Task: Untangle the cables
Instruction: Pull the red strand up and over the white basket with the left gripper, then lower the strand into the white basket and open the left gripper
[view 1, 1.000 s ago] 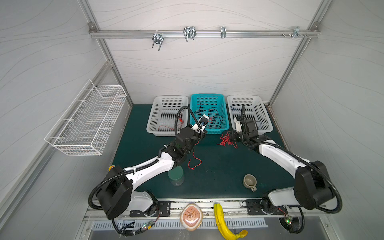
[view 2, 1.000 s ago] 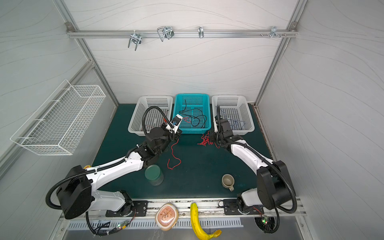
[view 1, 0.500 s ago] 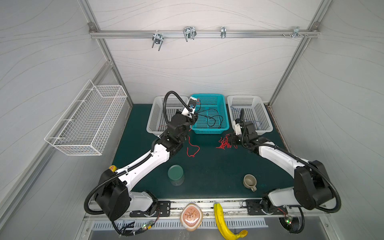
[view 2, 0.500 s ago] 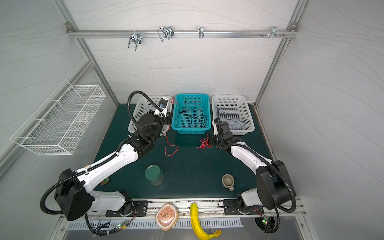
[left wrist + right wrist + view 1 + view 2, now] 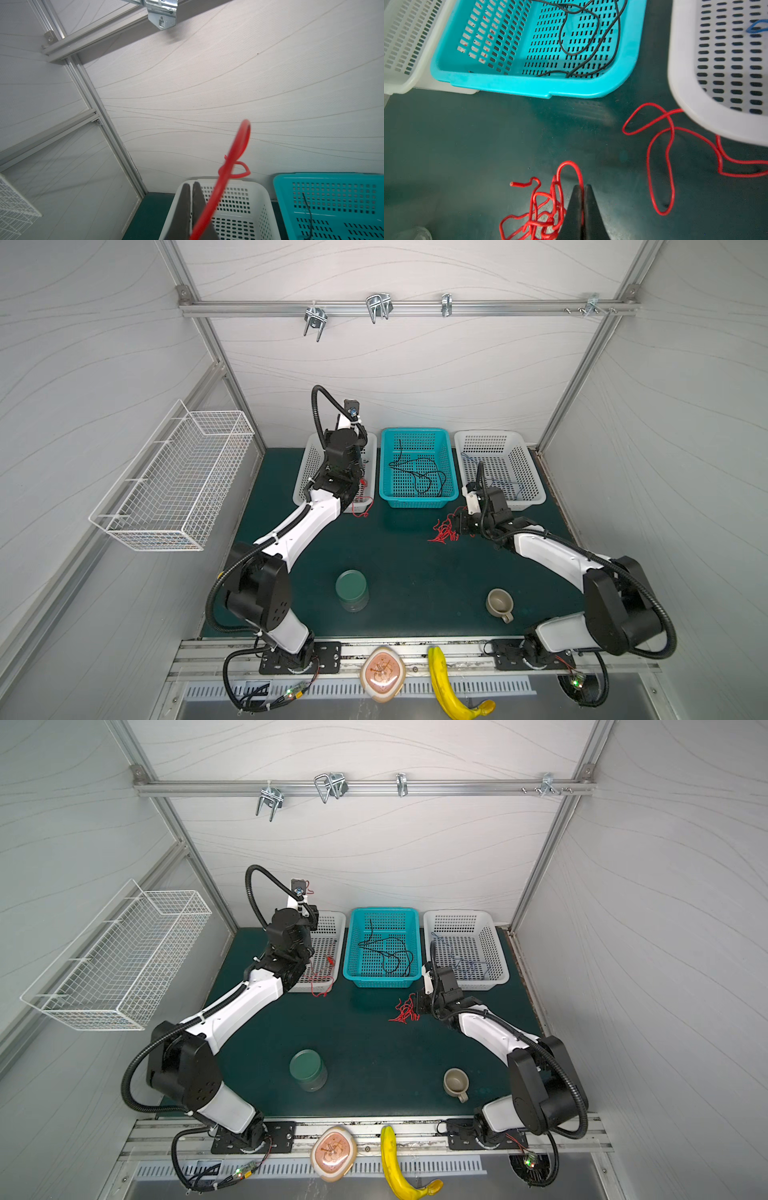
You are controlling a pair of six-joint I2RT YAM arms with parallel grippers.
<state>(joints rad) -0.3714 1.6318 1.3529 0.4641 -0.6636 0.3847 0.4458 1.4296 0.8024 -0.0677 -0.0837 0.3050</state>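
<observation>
A thin red wire (image 5: 228, 166) stands up beside the left gripper (image 5: 191, 184), whose 2 dark fingers are pressed together. The wire crosses 1 finger and curls into a loop in the air beyond the tips, so it is gripped, though the pinch point lies outside the wrist view. Below this high gripper, the wire hangs into a white perforated plastic basket (image 5: 307, 472) and droops over its near rim in both top views. A tangled clump of red wire (image 5: 542, 207) (image 5: 444, 531) lies on the dark green mat (image 5: 467, 145) at the right gripper (image 5: 582, 186), whose 2 fingers pinch 1 strand of it; a loop arches just ahead of the tips. A loose red wire (image 5: 662, 166) sprawls off to 1 side of that gripper, running under a second white perforated basket (image 5: 685, 104) that holds a blue wire (image 5: 758, 29). Ahead of the right gripper, a turquoise perforated plastic basket (image 5: 529, 85) holds a coiled black wire (image 5: 581, 41).
</observation>
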